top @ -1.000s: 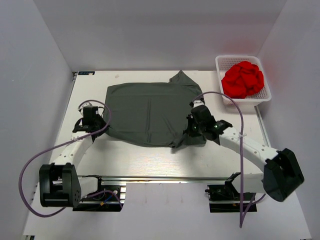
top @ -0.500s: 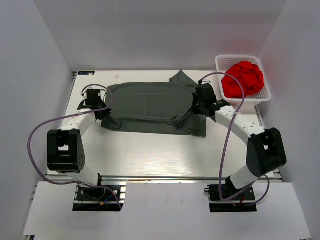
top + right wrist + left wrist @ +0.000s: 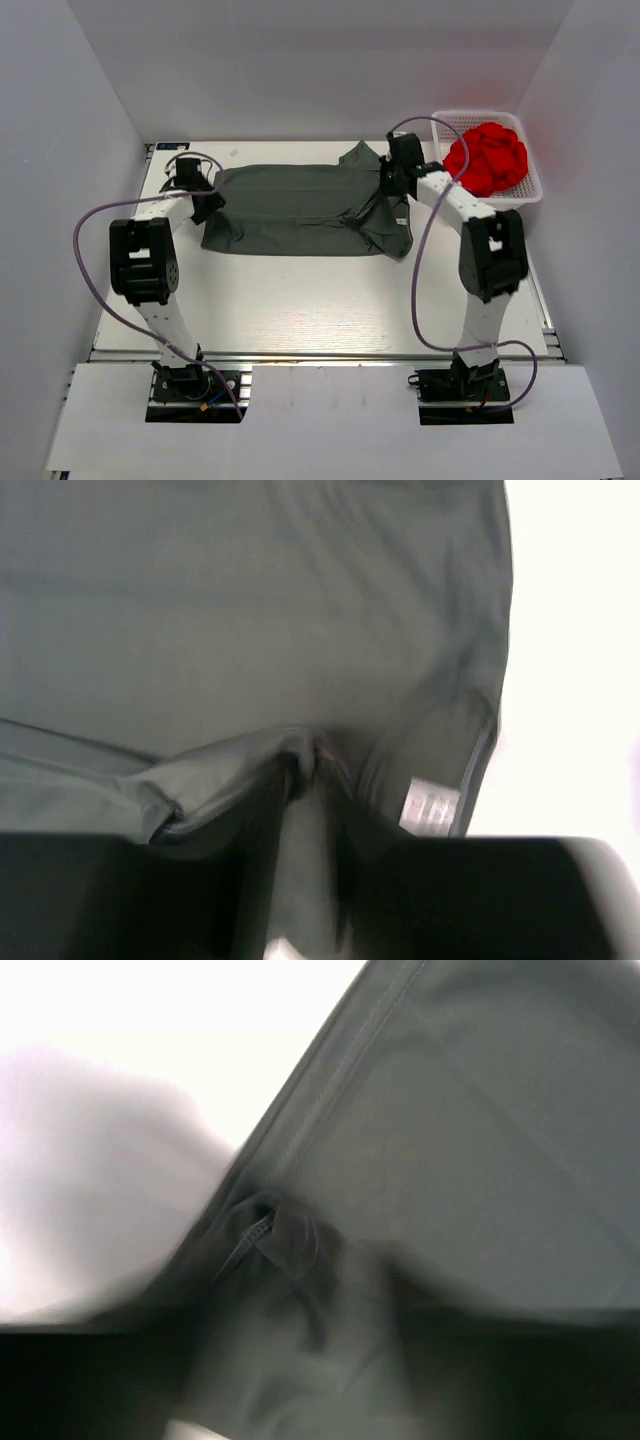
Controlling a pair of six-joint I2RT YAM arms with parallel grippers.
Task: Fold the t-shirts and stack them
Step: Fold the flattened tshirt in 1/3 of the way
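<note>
plain dark charcoal-grey t-shirt (image 3: 300,208) lies doubled over in a wide band on the worktop, stretched between the left hand (image 3: 203,197) and right hand (image 3: 388,182), cloth bunched in the right grip only; one sleeve juts beside the right hand, a white label (image 3: 430,805) showing.

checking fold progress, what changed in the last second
Both arms swept away from their bases, the jaws carrying the near edge of the t-shirt toward its far edge, folding it into a narrower band. The left jaw opened to let go; the right kept hold. The white basket of red cloth stayed put.
</note>
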